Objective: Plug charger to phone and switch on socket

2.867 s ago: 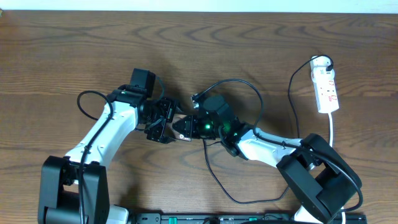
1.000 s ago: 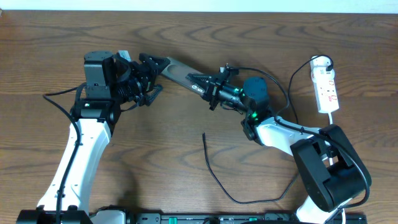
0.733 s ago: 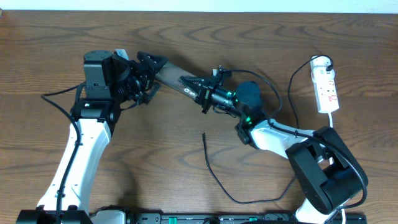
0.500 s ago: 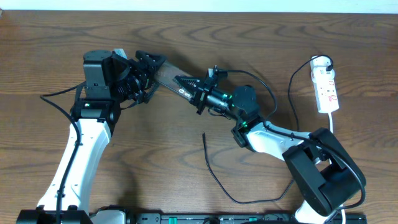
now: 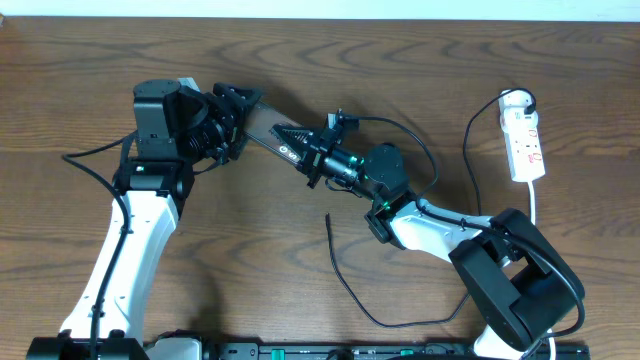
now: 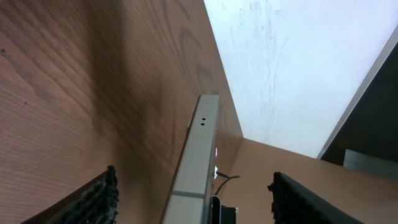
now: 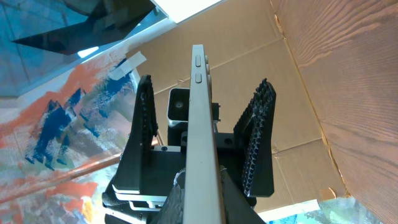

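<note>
- Overhead view: the phone (image 5: 268, 132) is held up off the table (image 5: 420, 40), between the two arms and left of the middle. It slants from upper left to lower right.
- The right gripper (image 5: 310, 163) is clenched on the lower right end of the phone.
- The left gripper (image 5: 238, 120) sits around the upper left end of the phone with its jaws spread.
- Left wrist view: the phone (image 6: 199, 149) shows edge-on between the two ribbed fingers (image 6: 102, 199). There is a clear gap on each side, so neither finger touches it.
- Right wrist view: the phone's (image 7: 202, 124) thin edge rises from the right gripper (image 7: 199, 208) at the bottom of the picture. The left gripper's fingers (image 7: 258, 137) stand on either side of its far end, apart from it.
- The charger (image 5: 345, 285) lies slack on the table in front of the right arm. Its free tip lies just below the right gripper, well apart from the phone. From there it runs toward the near edge and then curves right.
- The socket (image 5: 525, 135) lies flat at the far right of the table, well apart from both grippers. A black plug sits in its rounded far end, and its white cord (image 5: 535, 205) leads toward the near edge.
</note>
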Controlling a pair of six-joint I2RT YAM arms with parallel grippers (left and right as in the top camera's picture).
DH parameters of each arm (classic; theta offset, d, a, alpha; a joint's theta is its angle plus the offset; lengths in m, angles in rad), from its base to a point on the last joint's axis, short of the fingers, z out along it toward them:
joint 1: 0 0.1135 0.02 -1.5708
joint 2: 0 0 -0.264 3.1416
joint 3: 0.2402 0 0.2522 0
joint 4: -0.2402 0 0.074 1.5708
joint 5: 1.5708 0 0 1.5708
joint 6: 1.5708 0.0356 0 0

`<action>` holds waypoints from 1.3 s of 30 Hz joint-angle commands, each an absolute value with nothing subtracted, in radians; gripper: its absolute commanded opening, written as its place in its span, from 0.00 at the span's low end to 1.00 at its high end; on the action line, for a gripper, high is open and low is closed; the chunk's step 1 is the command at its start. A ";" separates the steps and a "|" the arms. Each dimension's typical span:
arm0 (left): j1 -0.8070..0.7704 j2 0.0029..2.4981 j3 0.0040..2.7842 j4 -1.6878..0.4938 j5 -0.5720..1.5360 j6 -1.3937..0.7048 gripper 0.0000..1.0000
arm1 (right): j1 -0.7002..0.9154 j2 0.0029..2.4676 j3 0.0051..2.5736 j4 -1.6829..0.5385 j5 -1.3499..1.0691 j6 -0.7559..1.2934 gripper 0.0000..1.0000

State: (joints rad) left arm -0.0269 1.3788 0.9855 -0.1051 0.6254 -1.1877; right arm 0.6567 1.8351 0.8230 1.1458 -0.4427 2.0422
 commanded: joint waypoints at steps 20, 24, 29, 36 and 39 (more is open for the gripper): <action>-0.022 1.378 0.971 -0.098 0.611 -1.183 0.44 | 0.709 1.827 0.836 1.164 -0.417 2.051 0.01; -0.022 1.378 0.971 -0.098 0.608 -1.179 0.38 | 0.709 1.827 0.836 1.164 -0.417 2.051 0.02; -0.022 1.378 0.971 -0.099 0.607 -1.161 0.34 | 0.709 1.827 0.836 1.164 -0.417 2.051 0.02; -0.022 1.378 0.971 -0.099 0.593 -1.161 0.33 | 0.724 1.827 0.836 1.164 -0.416 2.051 0.01; -0.022 1.378 0.970 -0.099 0.593 -1.161 0.33 | 0.726 1.827 0.836 1.164 -0.416 2.051 0.01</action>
